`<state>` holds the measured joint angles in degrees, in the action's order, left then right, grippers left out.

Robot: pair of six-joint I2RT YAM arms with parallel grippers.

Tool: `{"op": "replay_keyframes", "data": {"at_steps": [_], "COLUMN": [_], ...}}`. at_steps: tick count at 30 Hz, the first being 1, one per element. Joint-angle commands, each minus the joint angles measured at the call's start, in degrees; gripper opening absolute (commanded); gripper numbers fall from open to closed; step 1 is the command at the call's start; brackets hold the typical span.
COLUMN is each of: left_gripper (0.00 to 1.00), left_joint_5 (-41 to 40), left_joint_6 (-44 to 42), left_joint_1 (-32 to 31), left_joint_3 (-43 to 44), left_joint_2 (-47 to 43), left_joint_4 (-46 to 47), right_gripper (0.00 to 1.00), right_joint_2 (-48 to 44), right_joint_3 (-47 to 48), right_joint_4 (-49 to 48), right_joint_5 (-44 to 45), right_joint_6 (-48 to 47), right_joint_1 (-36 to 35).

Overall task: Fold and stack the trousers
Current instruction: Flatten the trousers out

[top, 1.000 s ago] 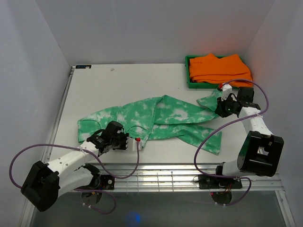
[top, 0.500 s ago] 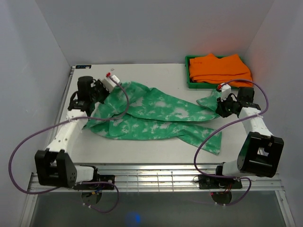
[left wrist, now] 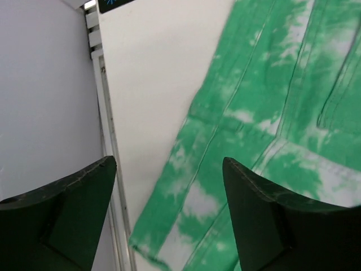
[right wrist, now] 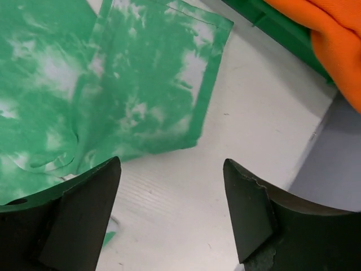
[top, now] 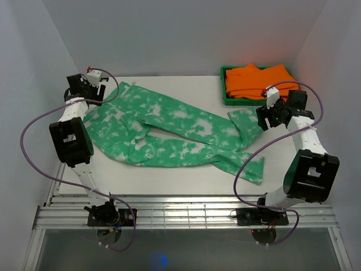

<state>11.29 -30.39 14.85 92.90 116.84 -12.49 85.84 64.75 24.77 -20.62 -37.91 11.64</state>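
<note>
My left gripper (left wrist: pixel 168 164) is wide open and empty above the trousers (top: pixel 175 132), which lie spread across the bench (top: pixel 169 87) from its far left corner. My right gripper (right wrist: pixel 170 162) gapes empty over a leg hem.

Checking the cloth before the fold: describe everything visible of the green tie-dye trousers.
The trousers are soft green cloth with white mottled blotches, seams and a hemmed cuff showing. They lie unfolded across the table, waist far left, both legs running right, rumpled mid-length. Both the left gripper and right gripper hang open over their ends, touching nothing.
</note>
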Motion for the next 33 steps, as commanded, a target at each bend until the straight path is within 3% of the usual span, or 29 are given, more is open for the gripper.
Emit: {"op": "replay_keyframes", "data": {"at_steps": [1,9,16,25,28,29,31,33], "left_gripper": [0.89,0.89,0.87,0.85,0.82,0.82,0.81,0.81], "left_joint_5": [0.84,9.7,10.68,9.1,7.35,7.34,7.43,7.43], "left_joint_6": [-1.41,-14.24,-14.61,-9.87,-7.84,-7.06,-6.61,-6.08], "left_joint_1": [-0.09,0.88,2.11,2.2,2.29,2.29,2.29,2.37], "left_joint_3": [-3.15,-20.2,-30.23,-31.56,-30.68,-30.24,-29.71,-29.36], "left_joint_2": [-10.82,-23.57,-24.12,-20.07,-18.49,-18.14,-17.78,-17.87], "left_joint_4": [-0.95,-16.76,-19.68,-15.99,-14.76,-14.93,-15.37,-15.54], "right_gripper": [0.8,0.81,0.79,0.73,0.56,0.45,0.35,0.17], "right_joint_2": [-2.17,-10.07,-13.86,-9.82,-7.02,-4.48,-2.09,0.02], "right_joint_3": [3.98,-3.56,-14.91,-25.27,-27.92,-28.19,-26.97,-23.81], "right_joint_4": [6.74,31.29,31.48,18.94,12.86,9.45,8.36,8.53], "right_joint_5": [4.8,-1.61,2.6,12.88,18.5,19.9,22.38,21.77], "right_joint_6": [-5.93,-25.7,-33.02,-25.11,-24.49,-24.14,-23.35,-22.65], "right_joint_1": [1.37,1.63,-0.12,-0.65,-0.65,-0.48,-0.04,0.58]}}
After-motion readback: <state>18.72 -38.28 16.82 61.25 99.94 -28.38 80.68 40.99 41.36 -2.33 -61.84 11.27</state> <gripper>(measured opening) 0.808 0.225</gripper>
